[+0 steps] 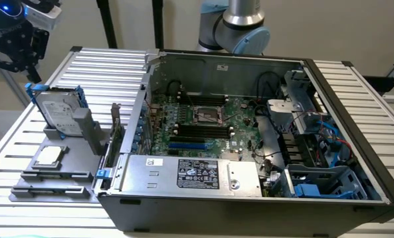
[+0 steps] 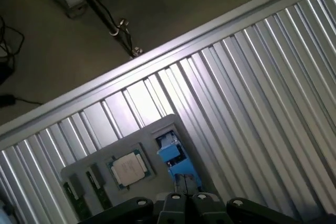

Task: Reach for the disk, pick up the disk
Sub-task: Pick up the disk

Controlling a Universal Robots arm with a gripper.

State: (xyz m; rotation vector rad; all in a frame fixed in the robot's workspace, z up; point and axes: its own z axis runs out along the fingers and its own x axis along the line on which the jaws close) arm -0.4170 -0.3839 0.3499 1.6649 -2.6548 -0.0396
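Claw (image 1: 32, 73) clenched, seemingly empty, at 11 o'clock above upright disk (image 1: 56, 113); needed opening first, then square descent onto top edge.

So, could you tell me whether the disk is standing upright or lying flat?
Upright: the disk stands on edge in the grey holder, its labelled face showing, blue rails along its sides.
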